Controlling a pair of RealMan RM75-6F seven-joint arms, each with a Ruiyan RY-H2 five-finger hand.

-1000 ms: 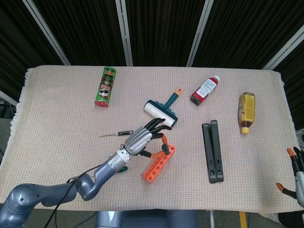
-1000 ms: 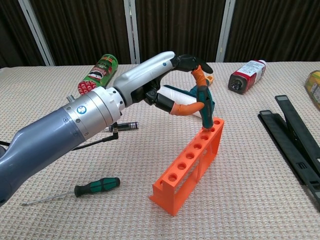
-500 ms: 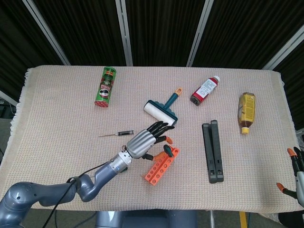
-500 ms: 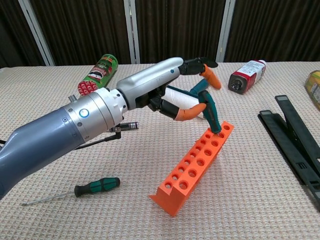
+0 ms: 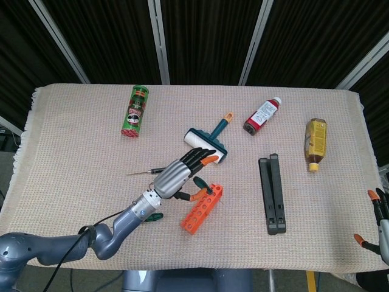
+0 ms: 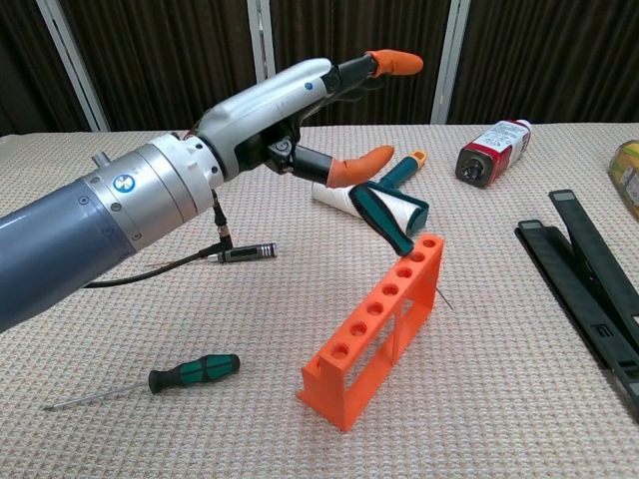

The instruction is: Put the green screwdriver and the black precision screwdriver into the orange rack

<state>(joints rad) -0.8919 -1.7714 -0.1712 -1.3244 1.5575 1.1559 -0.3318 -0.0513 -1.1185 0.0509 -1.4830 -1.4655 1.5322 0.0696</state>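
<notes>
The orange rack (image 5: 202,207) (image 6: 379,324) stands upright on the cloth, its row of holes facing up. My left hand (image 5: 179,176) (image 6: 300,95) hovers above and to the left of it, fingers spread, holding nothing. The green screwdriver (image 6: 195,372) lies near the front left; in the head view only its handle end (image 5: 155,215) shows beside my forearm. The black precision screwdriver (image 6: 245,253) (image 5: 144,173) lies flat behind the hand's wrist. My right hand (image 5: 378,226) shows only at the right edge of the head view, fingers apart and away from everything.
A teal lint roller (image 5: 206,143) (image 6: 384,205) lies just behind the rack. A green chip can (image 5: 135,111) (image 6: 195,148) is at the back left, a white-capped red bottle (image 5: 262,115) (image 6: 492,152) and a yellow bottle (image 5: 315,144) at the back right. Black bars (image 5: 271,193) (image 6: 589,279) lie right of the rack.
My left hand was down at the rack's far end, which tipped over sideways. The hand has since lifted up and back, and the rack stands upright again.
</notes>
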